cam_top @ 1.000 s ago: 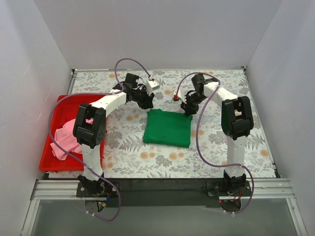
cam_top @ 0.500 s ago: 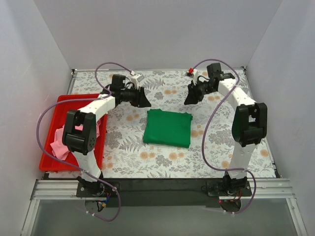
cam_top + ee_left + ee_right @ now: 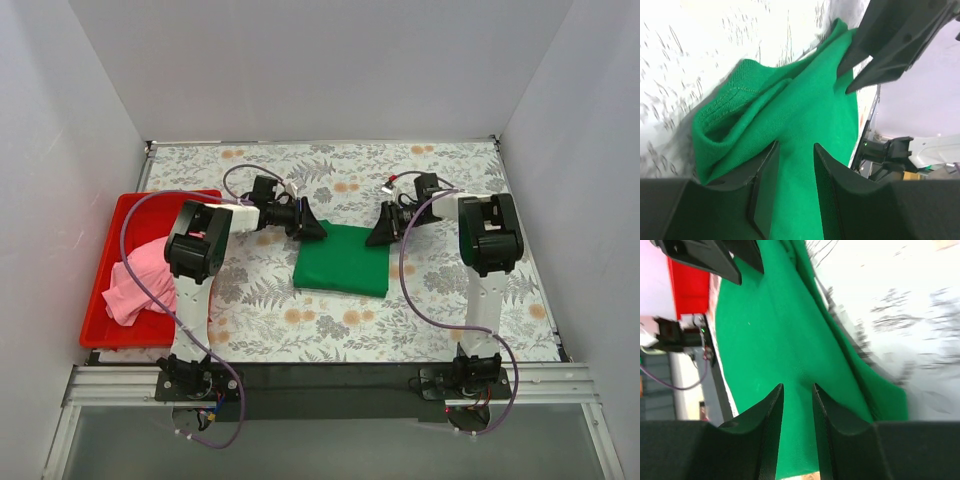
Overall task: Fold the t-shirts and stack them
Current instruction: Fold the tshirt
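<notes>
Left claw [image 3: 310, 227] is open just a little at the far left corner of the green t-shirt [image 3: 342, 263]. Its wrist camera shows green cloth lying smooth under the 2 fingers [image 3: 762, 185]. Right claw [image 3: 379, 235] is the mirror of that at the far right corner, fingers [image 3: 771, 425] close together with no cloth caught between them. So as far as I can see, both are on or just over the shirt along its far edge, pointing in at each other.

Shirt itself is folded into a tidy rectangle, lying flat around the middle of the flowery table [image 3: 450, 300]. Pink t-shirt [image 3: 138, 285] is way off to the left, crumpled in the red tray [image 3: 112, 235], well apart from the green one.
</notes>
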